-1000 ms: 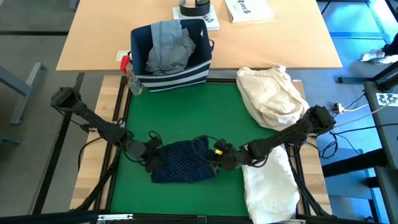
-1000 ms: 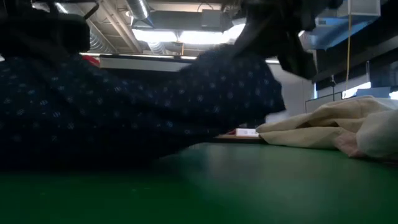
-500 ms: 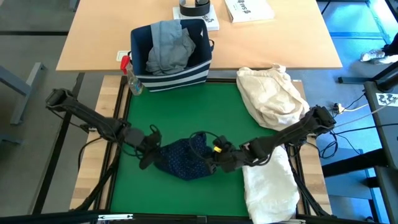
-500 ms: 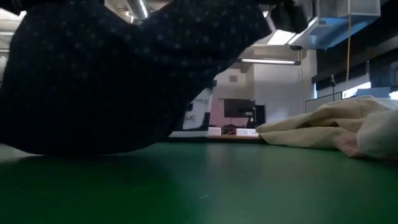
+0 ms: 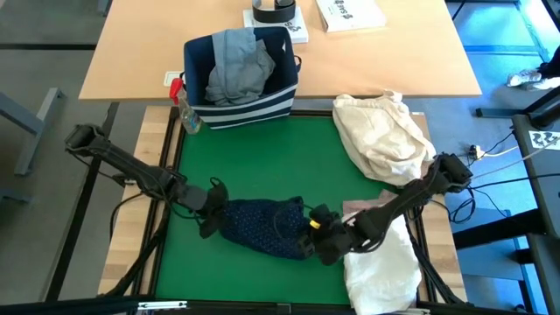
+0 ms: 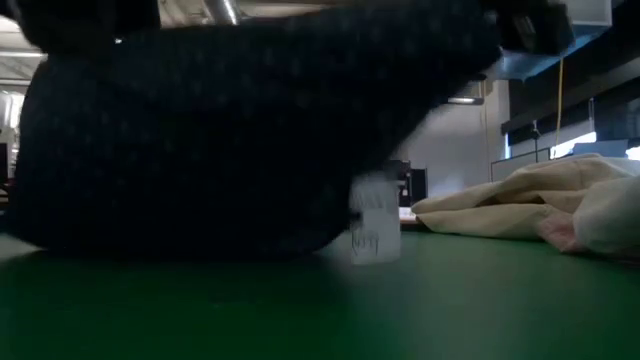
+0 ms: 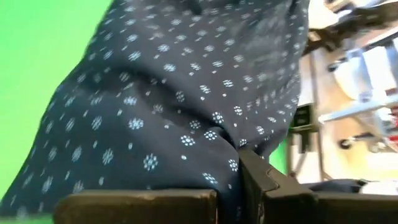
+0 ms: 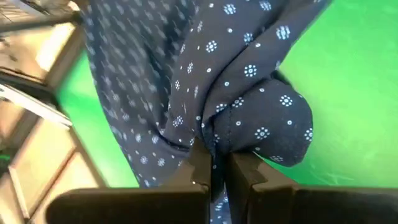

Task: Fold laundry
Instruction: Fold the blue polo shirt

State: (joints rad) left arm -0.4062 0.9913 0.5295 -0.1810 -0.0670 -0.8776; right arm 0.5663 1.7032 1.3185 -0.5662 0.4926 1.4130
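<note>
Here, high view: the dotted shirt (image 5: 262, 229) hangs low-centre over the green mat (image 5: 289, 157), left gripper (image 5: 213, 213) and right gripper (image 5: 320, 238) each clamped on an end; the bin (image 5: 238, 103), top-centre, holds grey jeans (image 5: 234, 66); low view: the shirt fills the frame; wrist views: thin pinches, so an uneven pull could probably slip a corner free.

Your right gripper (image 8: 217, 163) is pinched tight on a bunched fold of the navy white-dotted shirt (image 8: 205, 81), which hangs over the green mat (image 8: 348, 81).
</note>
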